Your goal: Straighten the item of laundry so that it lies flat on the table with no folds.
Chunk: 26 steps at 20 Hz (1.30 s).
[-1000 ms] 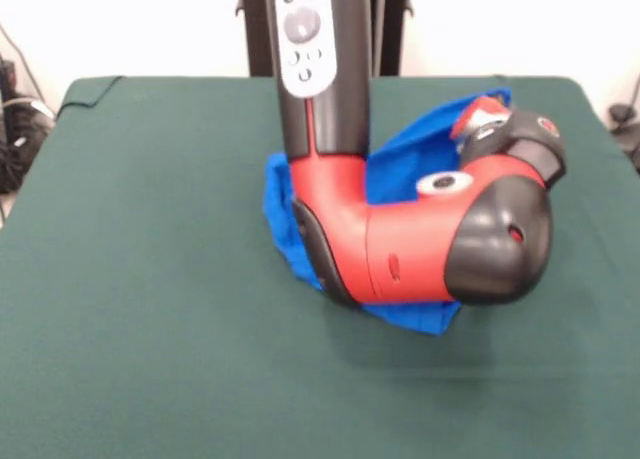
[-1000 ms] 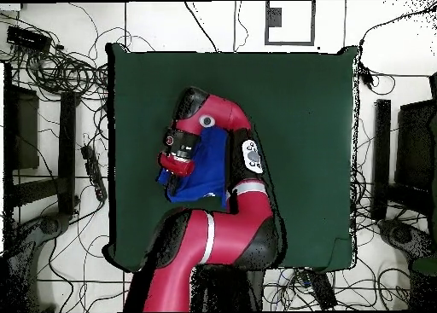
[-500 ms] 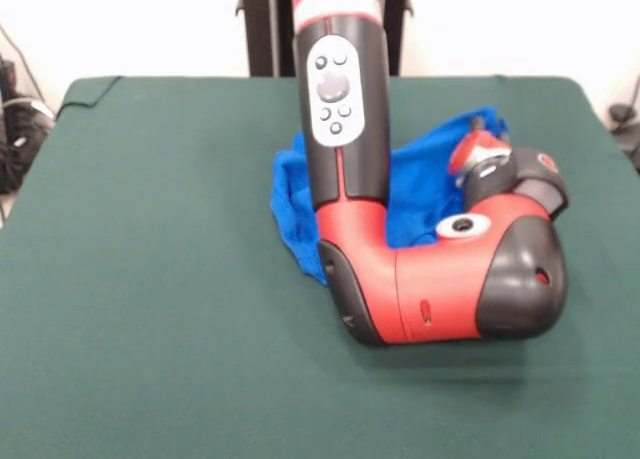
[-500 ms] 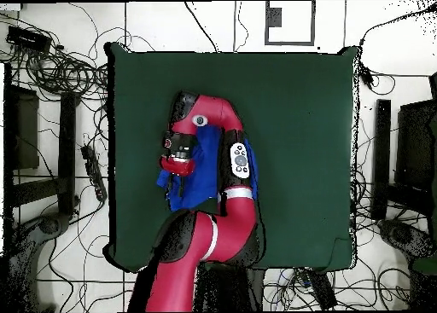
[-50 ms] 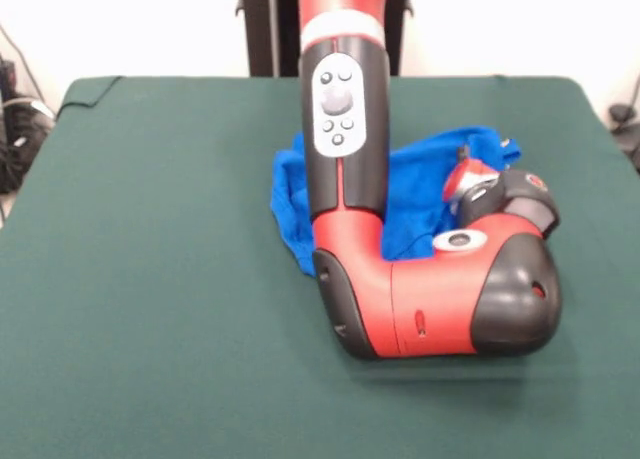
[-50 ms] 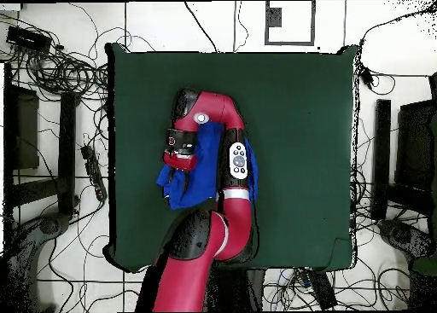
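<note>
A red and black arm [image 5: 345,159] is bending low over a green table [image 5: 150,279], its elbow folding back toward the wrist. The gripper [image 6: 180,168] is pointing sideways over a crumpled blue shirt [image 5: 420,194]; the wrist seems to be hiding its tips, so I cannot tell whether it is clenched, released or grasping cloth. The shirt is lying bunched near the table's middle, directly beneath and behind the arm, with folds showing on both sides of the upright forearm.

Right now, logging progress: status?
Gripper low over shirt, fingers unclear. Blue T-shirt bunched, not flat. Arm covers much of it.
</note>
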### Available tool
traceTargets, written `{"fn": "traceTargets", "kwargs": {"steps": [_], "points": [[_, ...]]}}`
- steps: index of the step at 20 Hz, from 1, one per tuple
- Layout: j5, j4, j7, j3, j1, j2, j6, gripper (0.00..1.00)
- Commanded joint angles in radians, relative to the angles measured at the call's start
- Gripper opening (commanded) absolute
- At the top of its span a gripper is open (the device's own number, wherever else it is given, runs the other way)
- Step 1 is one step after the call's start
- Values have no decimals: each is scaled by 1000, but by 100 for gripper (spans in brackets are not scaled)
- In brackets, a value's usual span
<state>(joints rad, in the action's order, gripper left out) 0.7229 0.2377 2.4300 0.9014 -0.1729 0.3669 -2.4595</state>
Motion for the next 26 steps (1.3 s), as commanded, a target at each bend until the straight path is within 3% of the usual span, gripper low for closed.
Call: {"fn": "traceTargets", "kwargs": {"steps": [1, 3, 6, 9, 11, 15, 19, 21, 26], "points": [[149, -13, -133, 280, -3, -15, 19, 100], [107, 8, -29, 231, 22, -58, 152, 100], [-42, 96, 196, 2, 105, -194, 447, 100], [-144, 203, 349, -196, 176, -323, 606, 100], [-219, 272, 453, -262, 207, -395, 622, 100], [-382, 430, 597, -281, 205, -502, 612, 100], [-468, 458, 650, -301, 225, -572, 561, 100], [-464, 430, 646, -327, 250, -607, 536, 100], [-325, 336, 583, -439, 347, -717, 498, 100]]}}
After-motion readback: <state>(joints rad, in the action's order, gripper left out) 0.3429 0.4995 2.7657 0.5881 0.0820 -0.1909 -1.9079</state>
